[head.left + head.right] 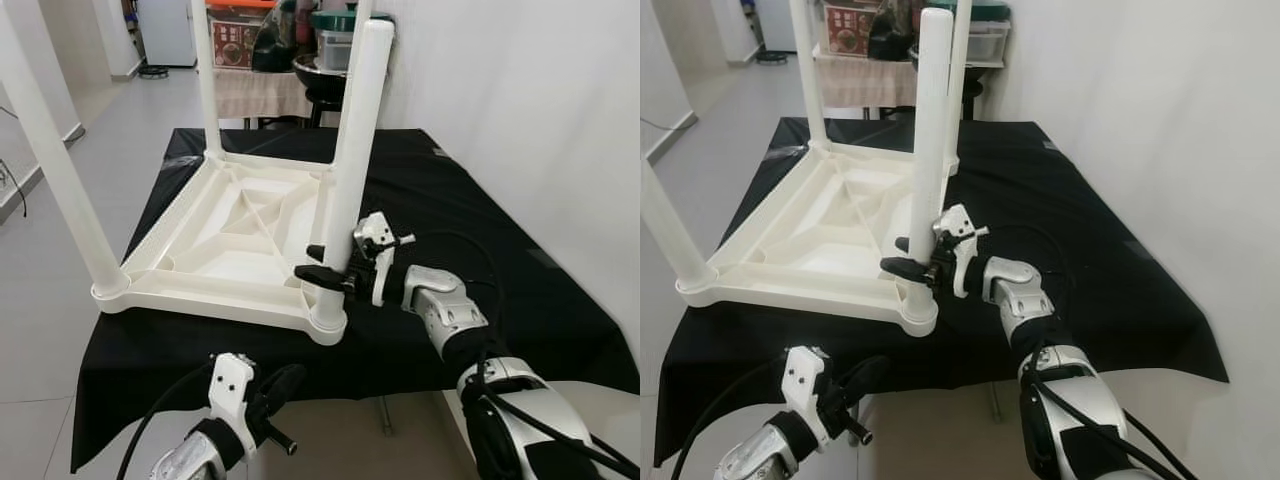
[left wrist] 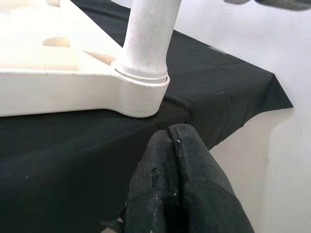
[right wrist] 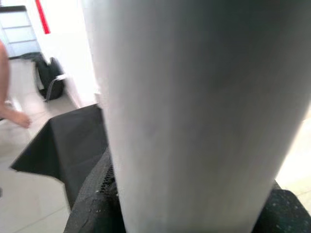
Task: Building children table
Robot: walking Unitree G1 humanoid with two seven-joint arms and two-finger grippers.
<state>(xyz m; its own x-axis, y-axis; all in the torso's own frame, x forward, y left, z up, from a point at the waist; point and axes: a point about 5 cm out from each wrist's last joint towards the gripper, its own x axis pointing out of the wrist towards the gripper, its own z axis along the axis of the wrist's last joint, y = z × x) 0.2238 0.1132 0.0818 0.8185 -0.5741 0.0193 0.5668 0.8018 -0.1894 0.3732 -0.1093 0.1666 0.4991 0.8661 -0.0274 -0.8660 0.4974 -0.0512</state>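
Observation:
A white plastic children's table point(image 1: 230, 240) lies upside down on a black cloth point(image 1: 500, 250), its legs pointing up. My right gripper point(image 1: 322, 265) is shut on the near-right leg point(image 1: 355, 130) just above its socket, one black finger on each side. That leg point(image 3: 194, 111) stands right against the camera in the right wrist view. My left gripper point(image 1: 280, 390) is near the cloth's front edge, shut on nothing. Its pressed-together fingertips point(image 2: 172, 133) point toward the same corner socket point(image 2: 141, 92).
Two more legs rise at the near left point(image 1: 60, 170) and far left point(image 1: 207, 80). A white wall point(image 1: 520, 80) runs close along the right. Behind stands a cluttered table with pots point(image 1: 325, 60). A person's bare foot point(image 3: 14, 116) is on the floor beyond.

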